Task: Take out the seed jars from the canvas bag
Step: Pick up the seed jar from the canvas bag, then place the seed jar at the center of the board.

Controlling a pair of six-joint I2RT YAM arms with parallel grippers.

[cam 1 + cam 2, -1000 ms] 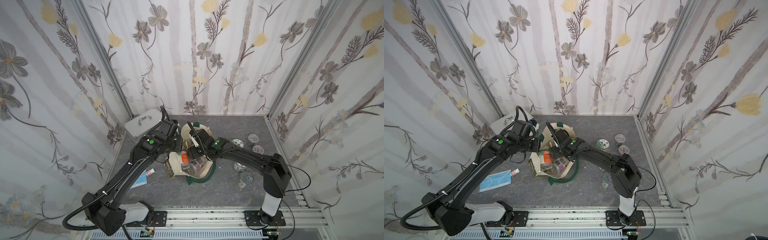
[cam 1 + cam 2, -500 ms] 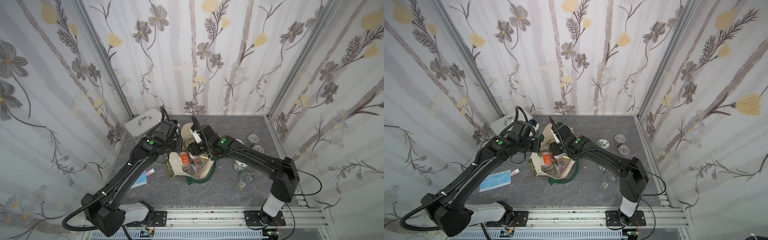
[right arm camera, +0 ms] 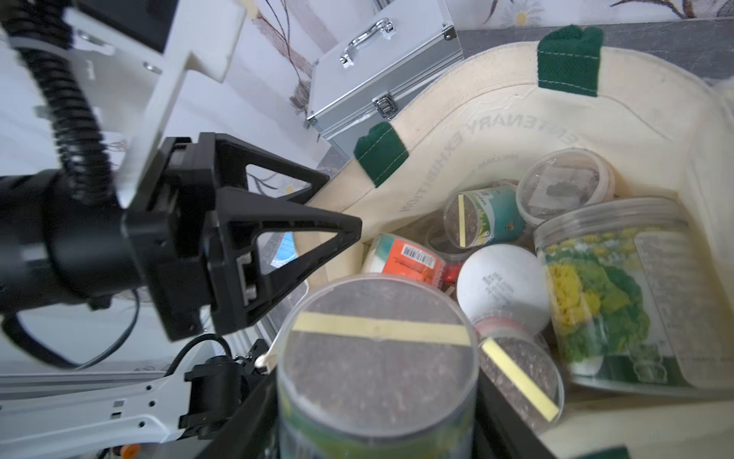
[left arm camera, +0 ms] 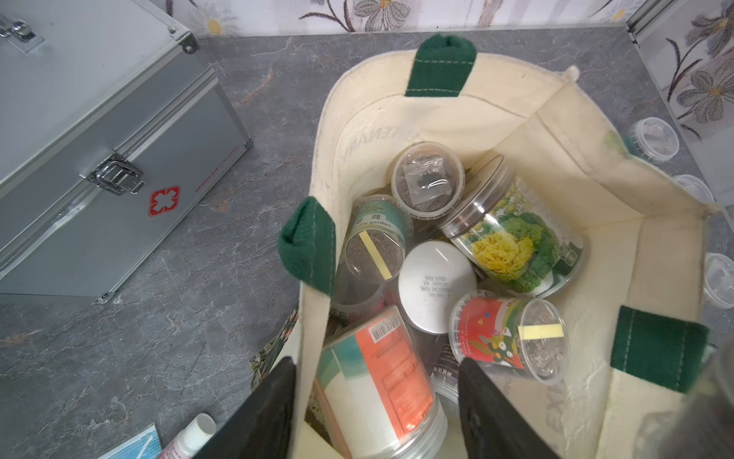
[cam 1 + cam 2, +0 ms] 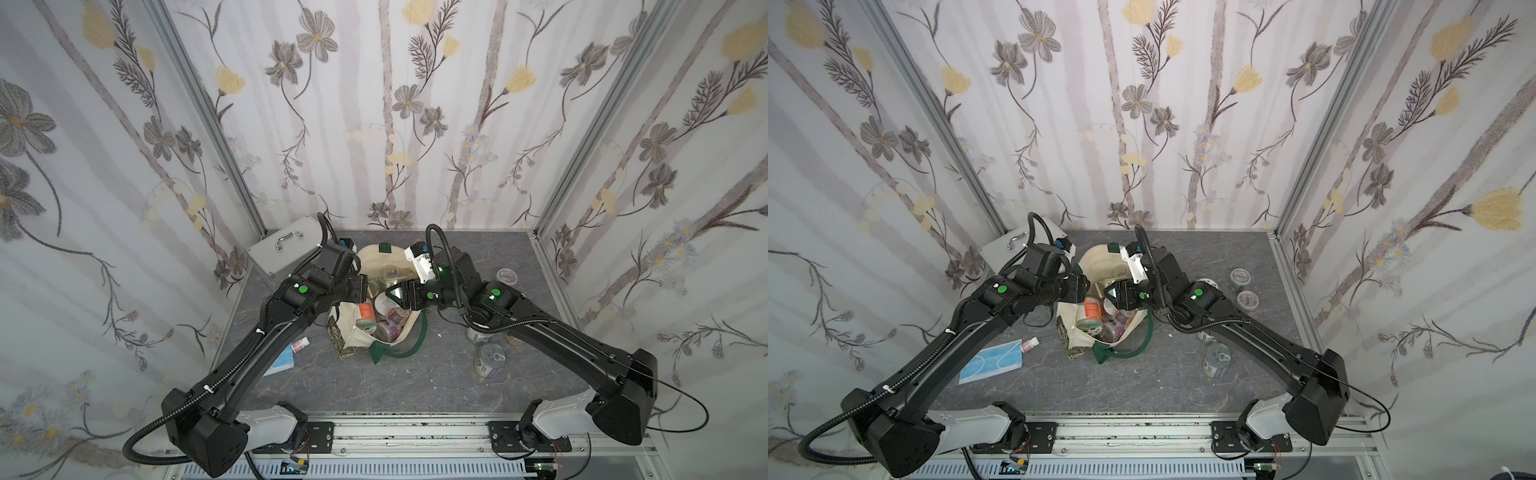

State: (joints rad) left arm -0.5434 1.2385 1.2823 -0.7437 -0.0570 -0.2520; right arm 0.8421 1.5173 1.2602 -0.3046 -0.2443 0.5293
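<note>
The cream canvas bag [image 5: 376, 258] [image 5: 1096, 261] with dark green handles stands open mid-table. It holds several seed jars, such as an orange-labelled jar [image 4: 381, 381], a white-lidded jar [image 4: 435, 286] and a big cabbage-print jar [image 4: 512, 242]. My left gripper [image 4: 377, 401] [image 5: 359, 289] is open astride the bag's near rim [image 4: 306, 357]. One finger is outside the cloth, the other inside by the orange-labelled jar. My right gripper [image 3: 377, 433] [image 5: 395, 295] is over the bag's mouth, shut on a green-labelled jar [image 3: 377, 365] with a clear lid and yellow tape.
A silver metal case [image 5: 282, 251] [image 4: 99, 139] stands at the back left. A blue face mask [image 5: 992, 365] and a white-capped bottle [image 5: 1030, 344] lie front left. Right of the bag are short clear jars [image 5: 1239, 276] [image 5: 1247, 299] and a pull-tab tin [image 5: 1217, 359].
My left gripper, shut before, now stands open at the bag's rim. My right gripper has narrowed onto a jar and drawn back up from inside the bag.
</note>
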